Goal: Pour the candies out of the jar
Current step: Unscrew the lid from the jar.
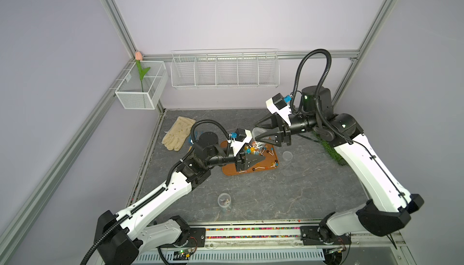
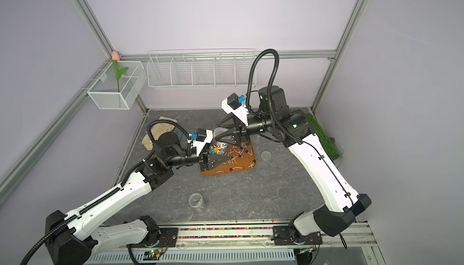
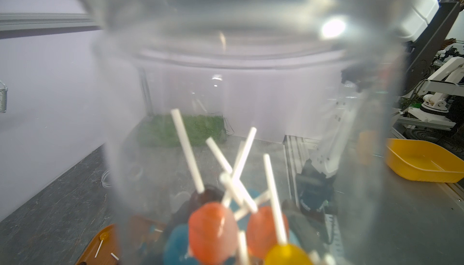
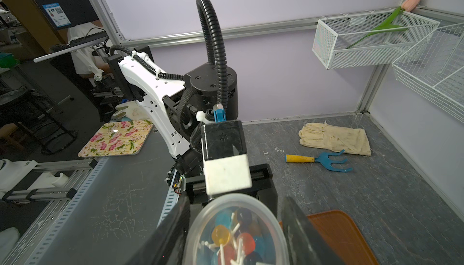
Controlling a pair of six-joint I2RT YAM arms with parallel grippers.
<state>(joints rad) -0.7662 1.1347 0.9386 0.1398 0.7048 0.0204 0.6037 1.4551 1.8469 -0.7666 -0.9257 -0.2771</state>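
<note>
The jar, clear plastic, is held about upright in the air above the far edge of the brown tray. A bunch of candies sits packed at its lower end: orange, blue, yellow and dark heads with white sticks crossing one another. In the left wrist view the jar fills the frame, with ribbed rings at 1 end and the candies at the other. I cannot tell which end is the mouth.

More candies lie scattered across the tray.

The right gripper is clamped on the jar, with its 2 black fingers pressed to opposite sides of the wall.

The left gripper is high over the tray, at the jar's lower end. Its fingers are partly open and hold the jar.

A round clear lid lies flat on the grey counter just beside the tray. A 2nd clear jar stands nearer the arm bases with a few candies inside.

A cream glove lies near the back corner, beside a blue hand rake with a yellow handle. A green grass mat lies along the opposite side, behind the right arm.
</note>
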